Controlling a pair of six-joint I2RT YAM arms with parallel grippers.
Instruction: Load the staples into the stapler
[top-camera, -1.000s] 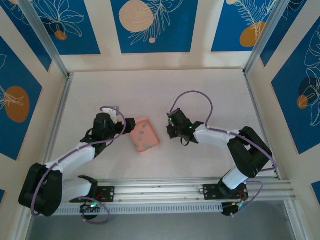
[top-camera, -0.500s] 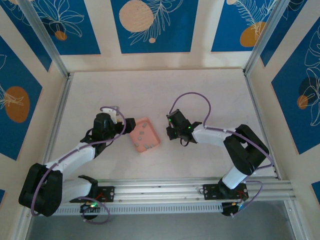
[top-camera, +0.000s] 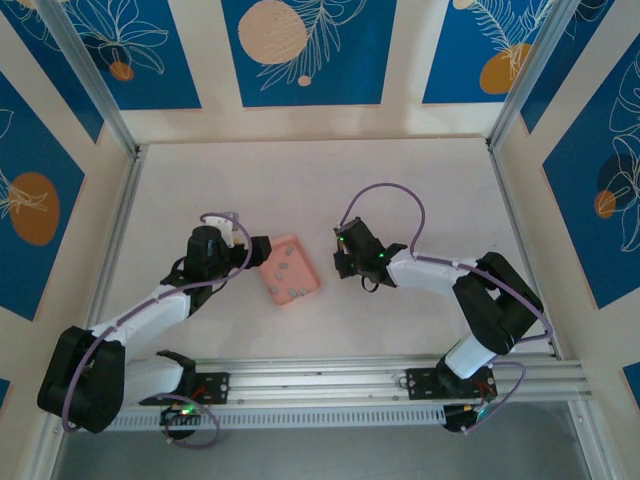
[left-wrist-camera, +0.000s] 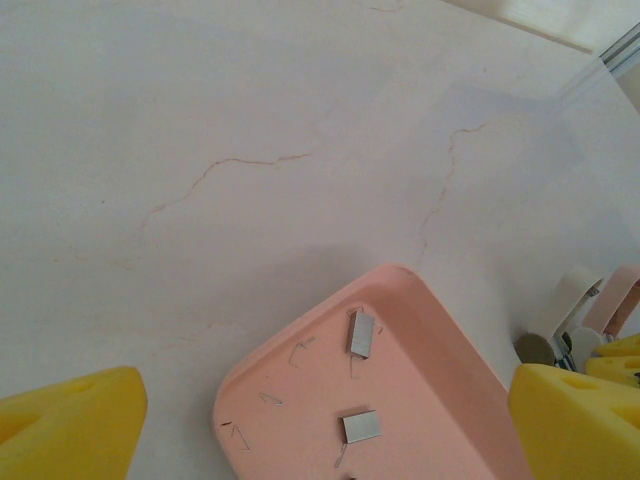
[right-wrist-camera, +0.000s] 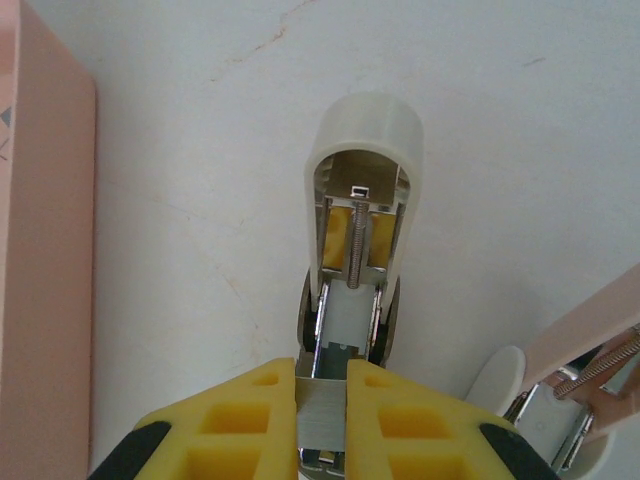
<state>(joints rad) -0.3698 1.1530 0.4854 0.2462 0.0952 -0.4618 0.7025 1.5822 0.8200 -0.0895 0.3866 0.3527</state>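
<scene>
The right gripper (right-wrist-camera: 322, 385) pinches staples (right-wrist-camera: 322, 420) at bottom centre, hiding part of the stapler (right-wrist-camera: 362, 150); the left gripper (left-wrist-camera: 325, 400) gapes wide, fingers (left-wrist-camera: 60, 425) cropped.

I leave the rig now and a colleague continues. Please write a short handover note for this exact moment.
Left gripper: fingers open, empty, beside the shallow salmon-pink rectangular tray.
Right gripper: fingers shut on a short grey metal strip of staples, held at the open channel of the cream-white stapler.
Done: stapler open, one strip picked.
Left: seat the strip, close the stapler.
More small grey staple strips lie in the tray.
</scene>
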